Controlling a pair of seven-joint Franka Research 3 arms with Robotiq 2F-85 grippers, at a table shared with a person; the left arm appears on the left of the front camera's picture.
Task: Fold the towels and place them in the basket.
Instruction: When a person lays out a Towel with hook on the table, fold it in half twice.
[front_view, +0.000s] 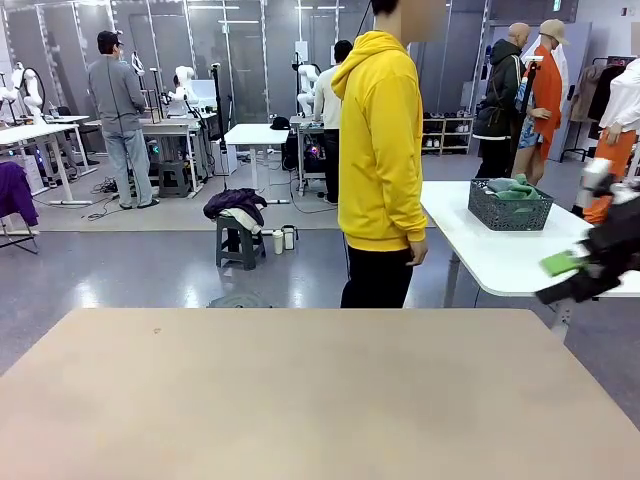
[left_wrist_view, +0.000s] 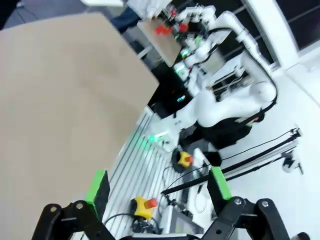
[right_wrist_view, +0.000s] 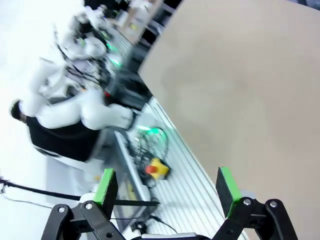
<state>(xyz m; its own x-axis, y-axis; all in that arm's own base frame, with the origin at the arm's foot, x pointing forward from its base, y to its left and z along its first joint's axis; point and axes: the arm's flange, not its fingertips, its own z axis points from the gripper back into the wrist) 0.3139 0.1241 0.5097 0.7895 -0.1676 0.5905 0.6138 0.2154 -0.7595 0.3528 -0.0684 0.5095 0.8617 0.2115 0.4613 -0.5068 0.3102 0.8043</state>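
Observation:
The dark grey mesh basket (front_view: 510, 206) stands on a white side table (front_view: 490, 262) at the right, beyond my work table. Mint green and pale grey-blue towels (front_view: 512, 187) lie bunched inside it. My right gripper (front_view: 563, 278) hangs blurred at the right edge of the front view, off the tan table's right corner, one green pad showing. In its own wrist view the right gripper (right_wrist_view: 167, 187) is open and holds nothing. My left gripper (left_wrist_view: 160, 187) is open too, with nothing between its fingers, over the rail at the table's near side.
The tan work table (front_view: 300, 400) stretches across the front. A person in a yellow hoodie (front_view: 380, 150) stands at its far edge, arms down. Yellow stop buttons (left_wrist_view: 143, 205) (right_wrist_view: 157, 168) sit on the rail by the white arm bases (left_wrist_view: 225, 105).

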